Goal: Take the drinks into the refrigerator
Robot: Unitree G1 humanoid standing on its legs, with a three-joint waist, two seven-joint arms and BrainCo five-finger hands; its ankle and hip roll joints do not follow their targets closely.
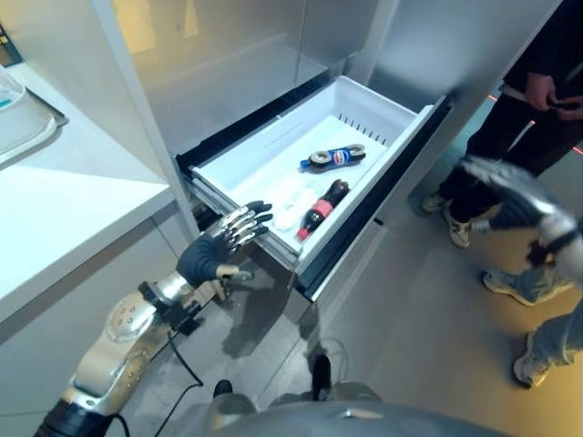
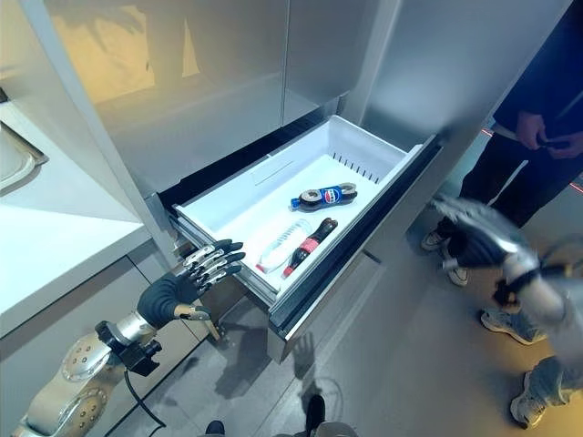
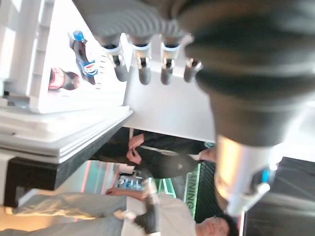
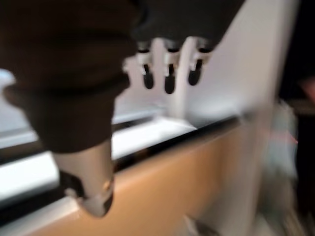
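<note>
We look down on a refrigerator (image 1: pixel 273 55) with its white drawer (image 1: pixel 401 137) pulled out toward us. Three drink bottles lie on their sides inside it. A dark bottle with a blue label (image 1: pixel 333 157) rests toward the back. In front of it a dark bottle with a red label (image 1: pixel 322 209) lies lengthwise, and a clear bottle (image 2: pixel 281 243) lies just beside it on its left.

Our left hand (image 1: pixel 223 248) is at the drawer's near left corner, its fingers (image 1: pixel 244 221) stretched out straight and spread by the drawer's left side edge, holding nothing. Our right hand (image 2: pixel 474 232) hangs in the air off the drawer's right side, apart from it. Its fingers (image 4: pixel 169 73) are straight and empty.

A white counter (image 1: pixel 64 200) stands at our left. People stand on the grey floor (image 1: pixel 428 309) at the right, and one person in dark clothes (image 1: pixel 519 118) is near the drawer's far end.
</note>
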